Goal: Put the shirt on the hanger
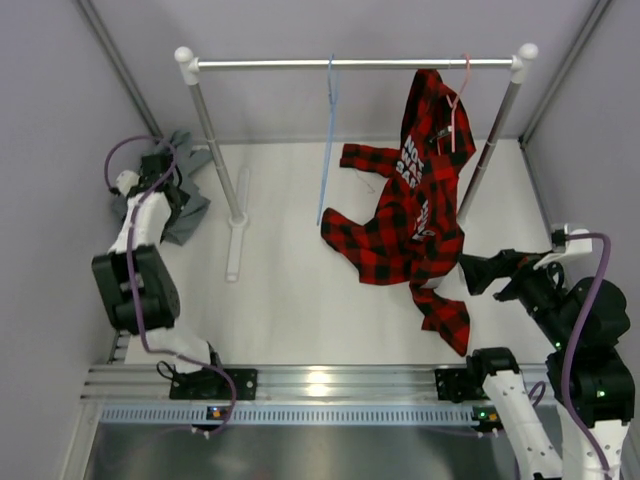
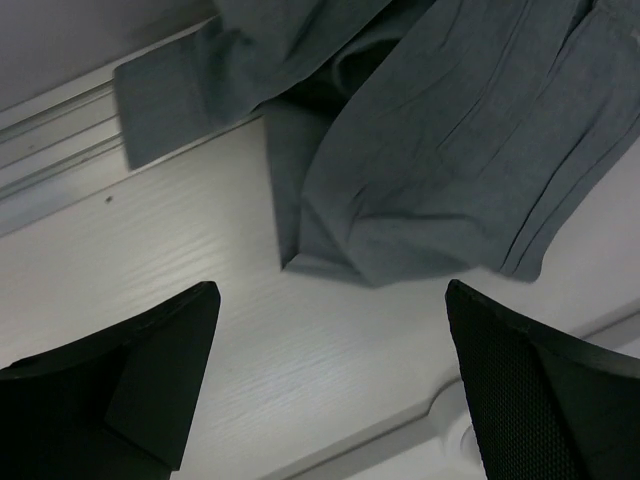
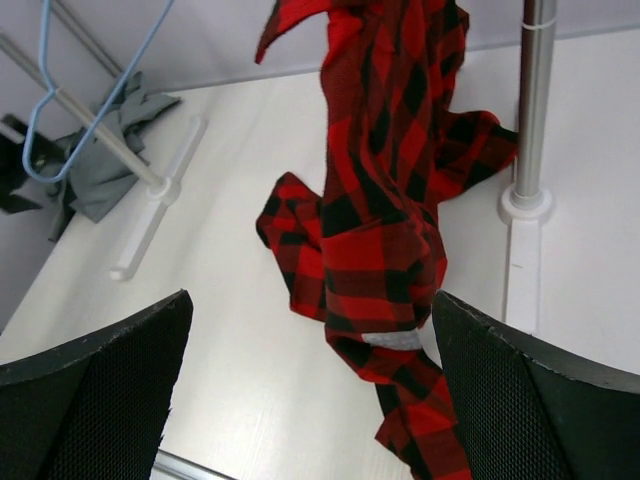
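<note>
I list from my remote station: plain grey shirt [image 2: 450, 150] at the white table's [image 1: 290, 290] far-left corner, light-blue hanger [image 1: 326, 150], red-and-black plaid shirt [image 1: 410, 220], pink hanger [image 1: 463, 90], silver rail [image 1: 400, 63].

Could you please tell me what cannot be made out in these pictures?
- Top view: the crumpled grey fabric shirt lies partly under the left arm, its collar hidden.
- Left wrist view: the shirt runs off the top and right edges.
- Top view: the thin light-blue wire hanger hangs edge-on, its triangle unreadable.
</note>
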Available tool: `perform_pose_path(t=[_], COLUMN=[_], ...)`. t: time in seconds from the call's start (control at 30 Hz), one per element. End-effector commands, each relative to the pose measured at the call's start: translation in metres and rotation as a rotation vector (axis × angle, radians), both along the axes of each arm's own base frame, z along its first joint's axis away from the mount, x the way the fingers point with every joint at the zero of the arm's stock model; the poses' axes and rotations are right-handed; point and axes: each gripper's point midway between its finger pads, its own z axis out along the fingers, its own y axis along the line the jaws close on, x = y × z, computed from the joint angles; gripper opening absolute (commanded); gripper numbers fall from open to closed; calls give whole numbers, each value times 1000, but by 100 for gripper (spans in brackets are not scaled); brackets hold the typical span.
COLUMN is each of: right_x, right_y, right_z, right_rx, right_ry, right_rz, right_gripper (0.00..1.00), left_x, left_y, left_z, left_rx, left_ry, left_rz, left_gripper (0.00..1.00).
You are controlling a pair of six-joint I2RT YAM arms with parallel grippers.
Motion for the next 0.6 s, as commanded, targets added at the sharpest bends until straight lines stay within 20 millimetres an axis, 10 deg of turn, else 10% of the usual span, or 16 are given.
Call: perform_pose_path(t=[0.0,0.27,0.3,0.43,0.57], right_x=[-7,-5,-6,-3,-5], right_y=[20,22,24,23,19], right_z=[25,15,14,13,18], right_rx=[43,22,24,7,-9], right_ry=[-118,-121,-120,-121,-143], right_rz=[116,136,147,148,127], right_gripper=[99,99,100,99,99], left_x=[70,145,148,164,174], left_y=[27,49,47,29,12], left_z=[-1,-63,-81,-103,-59], left_rx=[8,41,20,-97,-174], left_ry=[-105,-15,5,-35,-164], left_rz=[17,-121,-137,-187,-196], left_gripper=[98,98,90,0,0])
